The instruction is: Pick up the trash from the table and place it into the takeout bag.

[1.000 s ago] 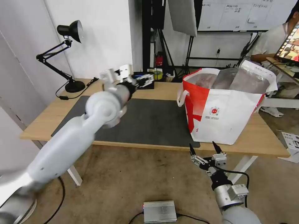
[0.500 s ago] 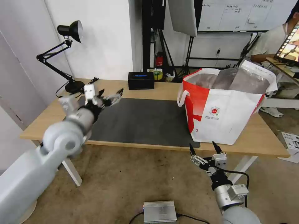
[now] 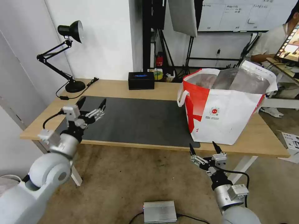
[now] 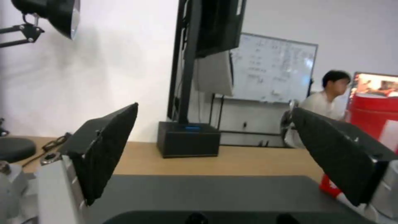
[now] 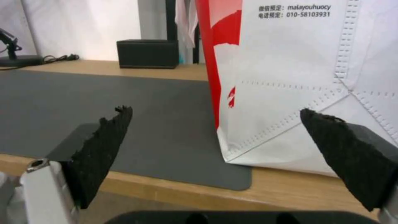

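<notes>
Tools: left tool (image 3: 92, 105) wide, empty, at worktop's (image 3: 118, 88) 8 o'clock; right tool (image 3: 204, 148) wide, empty, clear of takeout bag (image 3: 227, 118).

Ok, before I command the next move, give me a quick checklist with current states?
1. Left gripper empty and open, above the near left corner of the dark grey mat: ok.
2. Right gripper open, empty, just in front of the near edge of the light-wood table: ok.
3. Large white takeout bag with red side panels upright, mouth open: ok.
4. Trash visible on the table to pick: not ok, none seen.
5. Bag's contents: cannot tell.
6. Black rectangular tissue box and black desk lamp away from both grippers: ok.
</notes>
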You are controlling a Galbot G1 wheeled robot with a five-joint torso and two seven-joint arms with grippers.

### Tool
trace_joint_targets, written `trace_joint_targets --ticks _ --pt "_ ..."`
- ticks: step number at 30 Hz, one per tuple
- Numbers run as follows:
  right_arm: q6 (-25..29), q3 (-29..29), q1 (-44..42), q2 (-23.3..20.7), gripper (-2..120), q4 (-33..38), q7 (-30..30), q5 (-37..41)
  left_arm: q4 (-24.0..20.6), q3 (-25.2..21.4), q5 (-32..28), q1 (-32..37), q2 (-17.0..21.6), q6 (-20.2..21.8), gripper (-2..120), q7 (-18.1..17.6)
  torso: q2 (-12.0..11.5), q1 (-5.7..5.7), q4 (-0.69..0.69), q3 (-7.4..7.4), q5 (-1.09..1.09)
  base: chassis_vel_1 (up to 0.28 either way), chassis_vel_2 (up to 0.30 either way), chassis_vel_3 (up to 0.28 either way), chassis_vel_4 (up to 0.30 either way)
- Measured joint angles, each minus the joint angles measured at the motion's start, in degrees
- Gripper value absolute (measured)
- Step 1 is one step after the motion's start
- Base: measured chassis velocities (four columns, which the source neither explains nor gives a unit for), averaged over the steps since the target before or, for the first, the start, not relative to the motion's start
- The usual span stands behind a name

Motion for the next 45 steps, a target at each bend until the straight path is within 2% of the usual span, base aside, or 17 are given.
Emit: trace_joint_targets --ticks 4,10,13,19,30,45 --pt "0.0 0.0 0.0 0.0 100 0.0 0.0 0.0 0.7 -1.3 1.3 4.2 -2.8 -2.8 100 2.6 0.0 0.0 0.0 0.0 0.01 0.0 0.0 0.0 0.0" --pt "0.0 0.0 0.0 0.0 100 0.0 0.0 0.0 1.2 -2.9 2.5 9.3 -6.4 -3.8 100 3.4 0.0 0.0 0.01 0.0 0.01 0.0 0.0 0.0 0.0" --pt "0.0 0.0 0.0 0.0 100 0.0 0.0 0.0 3.1 -3.1 5.2 12.1 -8.5 -7.9 100 4.9 0.0 0.0 0.01 0.0 0.01 0.0 0.0 0.0 0.0" --pt "0.0 0.0 0.0 0.0 100 0.0 0.0 0.0 4.8 -3.2 6.3 14.2 -10.4 -11.9 100 6.5 0.0 0.0 0.01 0.0 0.01 0.0 0.0 0.0 0.0" --pt "0.0 0.0 0.0 0.0 100 0.0 0.0 0.0 6.2 -3.4 8.1 16.0 -11.7 -14.1 100 7.9 0.0 0.0 0.0 0.0 0.01 0.0 0.0 0.0 0.0" --pt "0.0 0.0 0.0 0.0 100 0.0 0.0 0.0 6.1 -3.6 10.3 16.8 -12.7 -14.1 100 8.1 0.0 0.0 0.0 0.0 0.01 0.0 0.0 0.0 0.0"
